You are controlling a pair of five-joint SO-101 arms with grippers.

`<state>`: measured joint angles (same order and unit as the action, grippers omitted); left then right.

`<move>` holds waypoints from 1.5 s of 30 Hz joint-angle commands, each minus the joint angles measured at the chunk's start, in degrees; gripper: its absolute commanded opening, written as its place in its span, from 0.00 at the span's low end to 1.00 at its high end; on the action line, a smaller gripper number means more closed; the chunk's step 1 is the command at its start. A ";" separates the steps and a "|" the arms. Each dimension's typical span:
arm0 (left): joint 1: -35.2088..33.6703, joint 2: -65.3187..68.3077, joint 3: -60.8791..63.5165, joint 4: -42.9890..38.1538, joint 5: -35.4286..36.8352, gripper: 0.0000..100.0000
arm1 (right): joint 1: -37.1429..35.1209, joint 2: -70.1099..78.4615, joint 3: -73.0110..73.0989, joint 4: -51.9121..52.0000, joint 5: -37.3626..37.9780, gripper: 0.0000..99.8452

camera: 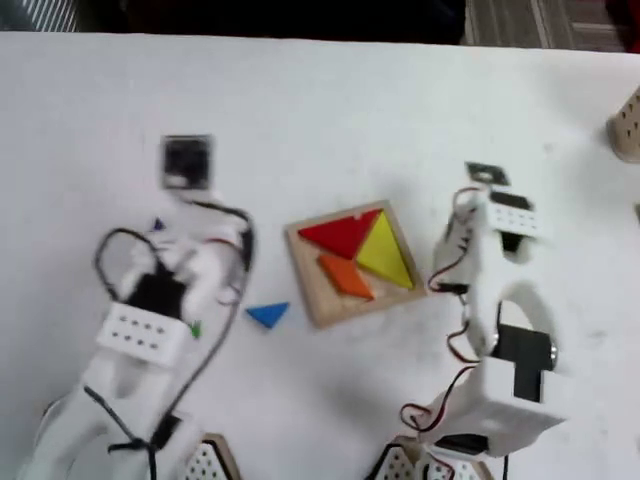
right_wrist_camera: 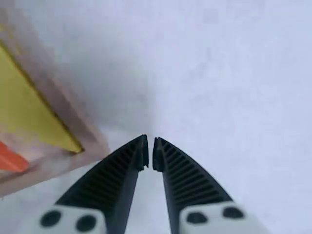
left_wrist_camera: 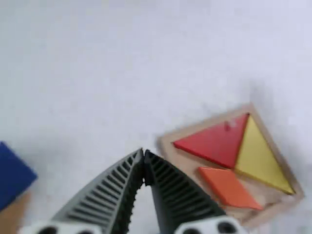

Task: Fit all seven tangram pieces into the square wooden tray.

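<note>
Three pieces in tray (camera: 316,288): red triangle (camera: 342,235), yellow triangle (camera: 388,252), orange slab (camera: 345,275); blue triangle (camera: 267,315) flat on worktop (camera: 350,120) near tray, apart from it; likely light, stiff, thin, slick wood; pinch across opposite edges, low down; left hand (left_wrist_camera: 144,156) and right hand (right_wrist_camera: 150,151) both closed, empty; blue shape (left_wrist_camera: 12,175) cut off at edge, identity unclear.

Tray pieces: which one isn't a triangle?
The orange piece, a parallelogram; the red piece and the yellow piece beside it are both triangles.
</note>
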<state>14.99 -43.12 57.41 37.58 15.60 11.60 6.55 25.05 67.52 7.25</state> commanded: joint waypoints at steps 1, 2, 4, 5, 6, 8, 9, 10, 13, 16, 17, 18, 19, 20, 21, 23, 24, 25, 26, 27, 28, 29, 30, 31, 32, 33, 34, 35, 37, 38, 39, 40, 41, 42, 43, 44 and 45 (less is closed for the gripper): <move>10.68 -1.80 -0.62 -1.14 4.75 0.02 | 3.91 -2.42 0.00 -2.68 0.79 0.02; 12.79 -1.71 -0.35 -2.20 5.27 0.02 | 4.53 -2.33 0.00 -3.21 0.79 0.02; 16.22 -1.45 1.32 -4.31 6.77 0.02 | 4.70 -2.24 0.09 -3.47 0.62 0.02; 17.36 -0.66 2.29 -5.54 7.82 0.02 | 4.62 -2.15 0.09 -3.47 0.44 0.02; 18.42 0.66 2.99 -7.03 8.53 0.02 | 4.44 -2.15 0.18 -3.56 0.44 0.02; 19.74 4.26 3.34 -9.67 8.97 0.02 | 3.47 -2.15 0.18 -3.65 0.44 0.02; 20.18 6.64 3.16 -10.90 9.14 0.02 | 3.12 -2.15 0.35 -3.74 0.44 0.02; 20.70 9.19 2.90 -12.40 9.14 0.02 | 2.77 -2.15 0.62 -3.74 0.44 0.02; 23.52 17.71 0.35 -14.95 9.14 0.02 | 2.07 -2.15 0.88 -3.74 0.44 0.02; 25.71 26.24 -4.31 -15.03 8.97 0.02 | 2.07 -2.15 0.88 -3.74 0.44 0.02; 25.89 28.79 -5.98 -15.03 9.14 0.02 | 2.07 -2.15 0.88 -3.74 0.44 0.02; 25.89 31.25 -7.74 -15.03 9.14 0.02 | 2.07 -2.15 0.88 -3.74 0.44 0.02; 25.71 33.45 -9.41 -15.03 9.14 0.02 | 2.07 -2.15 0.88 -3.74 0.53 0.02; 25.63 35.47 -10.81 -15.03 9.14 0.02 | 2.07 -2.15 0.88 -3.74 0.53 0.02; 25.63 37.14 -11.96 -15.03 9.14 0.02 | 2.07 -2.15 0.88 -3.74 0.53 0.02; 25.89 39.25 -13.36 -14.95 8.97 0.02 | 2.07 -2.15 0.88 -3.74 0.70 0.02; 25.98 39.60 -13.63 -14.95 8.88 0.02 | 2.07 -2.15 0.88 -3.74 0.70 0.02; 25.98 39.60 -13.63 -14.95 8.88 0.02 | 2.07 -2.15 0.88 -3.74 0.70 0.02; 25.98 39.60 -13.71 -14.95 8.88 0.02 | 2.07 -2.15 0.88 -3.74 0.79 0.02; 25.98 39.60 -13.63 -14.95 8.88 0.02 | 2.07 -2.15 0.88 -3.74 0.79 0.02; 25.98 39.69 -13.63 -14.95 8.79 0.02 | 2.07 -2.15 0.88 -3.74 0.79 0.02; 25.98 39.87 -13.63 -14.86 8.79 0.02 | 2.07 -2.15 0.88 -3.74 0.79 0.02; 25.98 39.96 -13.71 -14.86 8.79 0.02 | 2.07 -2.15 0.88 -3.74 0.79 0.02; 25.98 39.96 -13.71 -14.95 8.79 0.02 | 2.07 -2.15 0.88 -3.74 0.79 0.02; 25.98 39.96 -13.71 -14.95 8.79 0.02 | 2.07 -2.15 0.88 -3.74 0.79 0.02; 25.98 39.96 -13.71 -14.95 8.79 0.02 | 2.07 -2.15 0.88 -3.74 0.79 0.02; 26.07 40.04 -13.80 -15.03 8.79 0.02 | 2.07 -2.15 0.88 -3.74 0.79 0.02; 26.24 40.04 -13.98 -15.12 8.79 0.02 | 2.07 -2.15 0.88 -3.74 0.79 0.02; 27.30 40.04 -13.89 -16.44 8.79 0.02 | 2.07 -2.15 0.88 -3.74 0.79 0.02; 28.18 40.04 -13.80 -17.05 8.97 0.02 | 2.07 -2.15 0.88 -3.74 0.79 0.02; 28.97 40.04 -13.63 -17.49 9.05 0.02 | 2.07 -2.15 0.88 -3.74 0.79 0.02; 29.67 40.04 -13.54 -17.41 9.14 0.02 | 2.07 -2.15 0.88 -3.74 0.79 0.02; 30.11 40.04 -13.54 -17.32 9.14 0.02 | 2.07 -2.15 0.88 -3.74 0.79 0.02; 30.11 40.04 -13.54 -17.23 9.14 0.02 | 2.07 -2.15 0.97 -3.74 0.79 0.02; 29.93 40.13 -13.54 -17.23 9.14 0.02 | 2.07 -2.15 0.97 -3.74 0.79 0.02; 29.67 40.13 -13.54 -17.23 9.14 0.02 | 2.15 -2.15 0.97 -3.74 0.79 0.02; 29.14 40.31 -13.54 -17.32 9.23 0.02 | 2.15 -2.15 0.97 -3.74 0.79 0.02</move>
<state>44.09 -2.68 46.51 21.58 24.04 14.33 6.55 26.20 64.35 7.25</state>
